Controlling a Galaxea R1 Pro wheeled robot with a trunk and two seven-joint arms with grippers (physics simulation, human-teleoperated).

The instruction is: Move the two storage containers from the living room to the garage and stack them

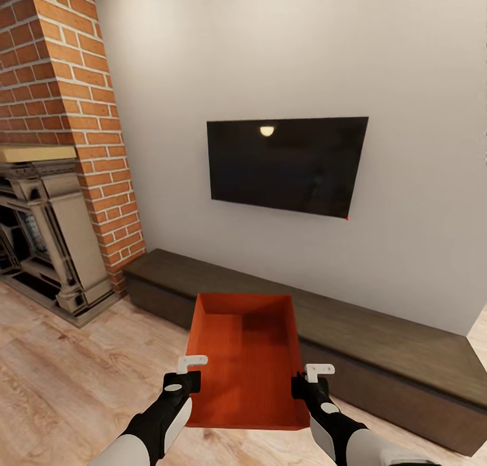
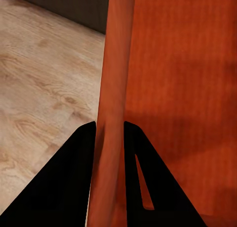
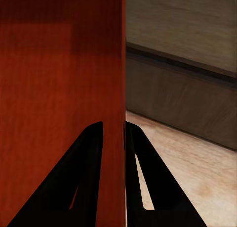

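Left gripper clamps the bin's left wall, right gripper clamps its right wall, bin held lower centre, TV above.

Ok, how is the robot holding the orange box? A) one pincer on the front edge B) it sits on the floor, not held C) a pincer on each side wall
C: the left pincer and the right pincer each clamp a side wall of the orange box, its walls between their fingers in the wrist views.
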